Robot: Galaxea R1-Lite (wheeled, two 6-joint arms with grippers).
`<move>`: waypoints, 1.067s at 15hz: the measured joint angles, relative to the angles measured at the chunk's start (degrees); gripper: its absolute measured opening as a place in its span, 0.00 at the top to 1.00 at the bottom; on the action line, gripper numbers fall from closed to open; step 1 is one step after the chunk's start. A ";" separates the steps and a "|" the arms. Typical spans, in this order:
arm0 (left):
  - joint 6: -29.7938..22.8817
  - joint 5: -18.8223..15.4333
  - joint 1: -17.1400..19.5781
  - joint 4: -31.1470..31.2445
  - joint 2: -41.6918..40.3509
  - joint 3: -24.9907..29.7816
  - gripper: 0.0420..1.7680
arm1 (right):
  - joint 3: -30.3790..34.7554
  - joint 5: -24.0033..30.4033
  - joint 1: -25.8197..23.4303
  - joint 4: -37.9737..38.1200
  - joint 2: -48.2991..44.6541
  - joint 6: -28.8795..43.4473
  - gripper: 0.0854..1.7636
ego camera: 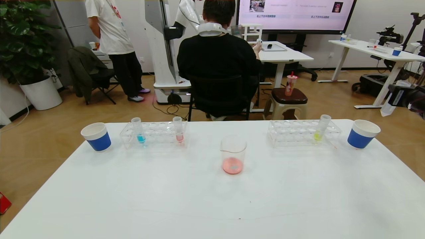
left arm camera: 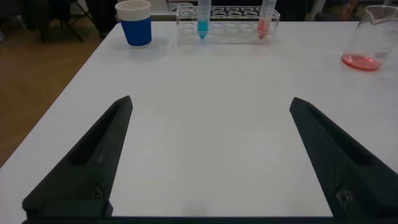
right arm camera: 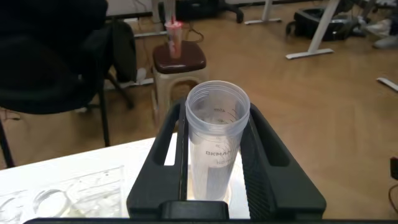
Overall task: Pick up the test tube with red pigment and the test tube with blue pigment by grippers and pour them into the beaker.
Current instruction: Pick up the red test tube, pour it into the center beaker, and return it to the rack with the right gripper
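The beaker (ego camera: 233, 154) (left arm camera: 367, 37) stands mid-table with a shallow pool of pinkish-red liquid. The test tube with blue pigment (ego camera: 139, 132) (left arm camera: 203, 22) stands upright in the left rack (ego camera: 156, 127). A tube with red pigment (ego camera: 179, 134) (left arm camera: 263, 25) stands beside it. My right gripper (right arm camera: 217, 109) (ego camera: 398, 94) hangs past the table's right side, shut on a clear test tube (right arm camera: 216, 143) (ego camera: 386, 108) that looks empty. My left gripper (left arm camera: 211, 101) is open, low over bare table in front of the left rack.
A second rack (ego camera: 298, 132) (right arm camera: 74, 193) on the right holds a yellow-green tube (ego camera: 320, 131). Blue-and-white paper cups (ego camera: 97, 136) (ego camera: 362, 133) (left arm camera: 135, 22) stand at the far corners. A seated person and a stool are behind the table.
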 joint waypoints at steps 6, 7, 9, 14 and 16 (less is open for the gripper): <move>-0.01 -0.01 0.00 0.00 0.00 0.00 0.00 | -6.80 -0.09 -2.61 -3.85 12.46 0.13 0.74; -0.01 0.02 0.00 0.00 0.00 0.00 0.00 | -7.00 -0.12 -2.67 -5.68 14.17 0.09 0.74; -0.04 0.00 0.02 0.00 0.00 0.00 0.00 | -6.97 -0.06 -2.67 -9.70 16.96 0.15 0.74; -0.04 0.00 -0.02 0.00 0.00 0.00 0.00 | -6.50 0.10 -2.32 -10.84 19.65 0.20 0.74; -0.04 0.00 0.00 0.00 0.00 0.00 0.00 | -6.44 0.07 -1.95 -10.51 19.35 0.15 0.74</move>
